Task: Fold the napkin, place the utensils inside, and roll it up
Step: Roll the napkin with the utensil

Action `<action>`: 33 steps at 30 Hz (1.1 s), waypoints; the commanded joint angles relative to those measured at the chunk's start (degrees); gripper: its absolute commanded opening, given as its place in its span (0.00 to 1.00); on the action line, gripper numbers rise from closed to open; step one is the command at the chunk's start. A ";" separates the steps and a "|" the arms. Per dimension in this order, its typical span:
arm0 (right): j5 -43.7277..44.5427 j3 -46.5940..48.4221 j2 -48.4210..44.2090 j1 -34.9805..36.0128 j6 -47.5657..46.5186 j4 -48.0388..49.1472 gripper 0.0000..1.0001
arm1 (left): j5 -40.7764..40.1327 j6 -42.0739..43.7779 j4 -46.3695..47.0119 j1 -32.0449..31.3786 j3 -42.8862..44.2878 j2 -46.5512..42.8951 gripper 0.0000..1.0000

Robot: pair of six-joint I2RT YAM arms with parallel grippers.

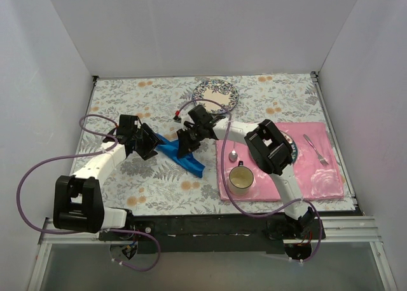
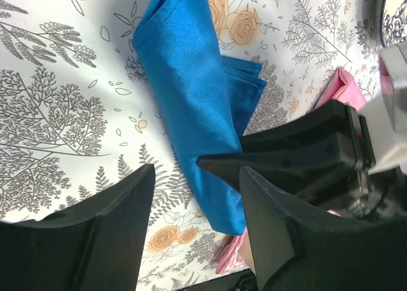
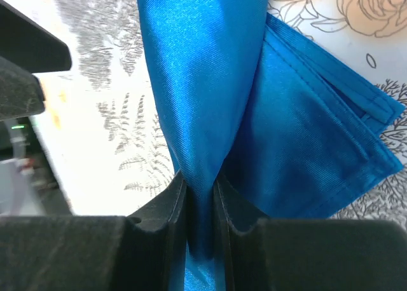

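The bright blue napkin [image 1: 184,159] lies bunched in a long strip on the floral tablecloth, left of the pink placemat. My right gripper [image 1: 186,146] is shut on a raised fold of it; in the right wrist view the cloth [image 3: 203,81] is pinched between the jaws [image 3: 200,192]. My left gripper [image 1: 149,150] is open and empty at the strip's left end. In its wrist view the napkin [image 2: 191,94] runs down toward the open gripper [image 2: 197,176]. A spoon [image 1: 233,154] and a fork [image 1: 316,149] lie on the placemat. I see no knife.
A pink placemat [image 1: 311,176] lies at the right with a cup [image 1: 240,178] on its near left corner. A patterned plate [image 1: 216,93] sits at the back centre. White walls enclose the table. The right gripper's black body [image 2: 305,151] crowds the left wrist view.
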 commanded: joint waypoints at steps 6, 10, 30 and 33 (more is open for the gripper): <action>-22.96 -3.69 6.25 -3.63 12.38 12.34 0.15 | 6.34 -3.64 7.91 -1.13 2.35 6.59 0.49; -22.97 -4.05 6.16 -3.98 12.83 12.44 0.15 | 5.90 -3.73 10.64 -1.48 3.15 12.23 0.46; 13.55 7.11 -6.31 1.81 -10.63 -18.23 0.66 | 3.44 -3.47 11.26 -1.48 1.13 14.61 0.43; 22.77 5.54 -8.51 4.97 -11.34 -17.18 0.70 | 3.35 -3.47 10.82 -1.48 1.22 14.35 0.43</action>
